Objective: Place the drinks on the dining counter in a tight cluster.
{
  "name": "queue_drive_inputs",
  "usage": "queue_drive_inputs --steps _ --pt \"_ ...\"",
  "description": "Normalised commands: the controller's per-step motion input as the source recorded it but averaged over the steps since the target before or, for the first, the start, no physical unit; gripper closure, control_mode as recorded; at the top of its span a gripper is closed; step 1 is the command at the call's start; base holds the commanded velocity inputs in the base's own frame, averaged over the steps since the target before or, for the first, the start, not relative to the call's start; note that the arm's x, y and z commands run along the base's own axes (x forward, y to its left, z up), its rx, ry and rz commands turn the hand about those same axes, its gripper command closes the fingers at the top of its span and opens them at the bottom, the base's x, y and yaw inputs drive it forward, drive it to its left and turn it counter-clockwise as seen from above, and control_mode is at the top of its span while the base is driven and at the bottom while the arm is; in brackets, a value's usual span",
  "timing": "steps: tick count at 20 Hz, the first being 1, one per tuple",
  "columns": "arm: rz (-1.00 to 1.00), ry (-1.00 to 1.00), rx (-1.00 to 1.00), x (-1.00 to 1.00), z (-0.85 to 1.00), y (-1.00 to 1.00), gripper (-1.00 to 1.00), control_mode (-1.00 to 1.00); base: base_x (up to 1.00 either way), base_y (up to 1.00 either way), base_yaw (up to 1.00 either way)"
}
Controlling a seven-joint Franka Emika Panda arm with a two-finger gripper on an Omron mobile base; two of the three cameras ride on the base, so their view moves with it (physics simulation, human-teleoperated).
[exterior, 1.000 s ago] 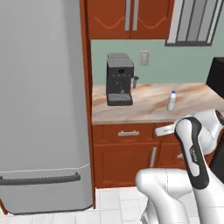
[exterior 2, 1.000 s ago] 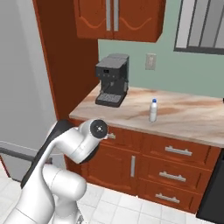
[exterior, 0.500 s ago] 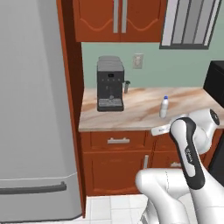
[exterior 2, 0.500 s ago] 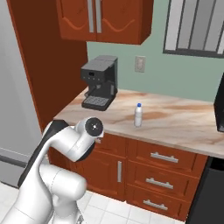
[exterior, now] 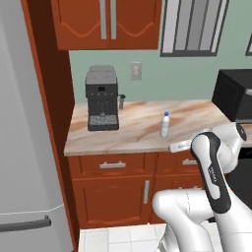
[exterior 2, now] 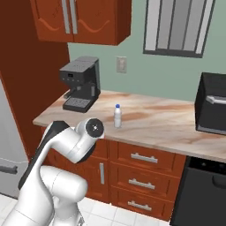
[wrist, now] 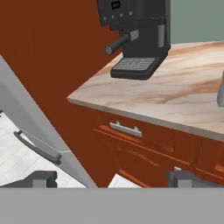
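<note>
You are at the fetching step: the white bottle with blue cap [exterior: 165, 125] stands upright near the middle of the marble tabletop [exterior: 133, 133], centre of the left base view, well apart from the coffee machine [exterior: 102, 104] at upper left and the black microwave [exterior 2: 213, 109] at right. In the hand view your hand [wrist: 113, 178] sits at the bottom edge, jaws spread fully wide and holding nothing, with only the bottle's pale edge [wrist: 221, 94] showing at the right margin. Swing the hand toward that right side until the bottle is centred between the fingertips, come in level at mid-body below the cap, and close only once both fingers flank it; a narrow upright bottle likely tips if nudged.
</note>
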Motion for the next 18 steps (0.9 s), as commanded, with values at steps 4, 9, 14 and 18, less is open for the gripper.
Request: queue_drive_inputs --steps 4,9,14,18 --pt "0.0 0.0 0.0 0.0 0.0 0.0 -1.0 1.0 0.32 -0.46 -0.13" --pt "0.0 0.0 0.0 0.0 0.0 0.0 -1.0 1.0 0.36 -0.33 -0.07" --pt "0.0 0.0 0.0 0.0 0.0 0.0 -1.0 1.0 0.38 -0.21 0.0" --pt "0.0 0.0 0.0 0.0 0.0 0.0 -1.0 1.0 0.32 -0.38 -0.12"
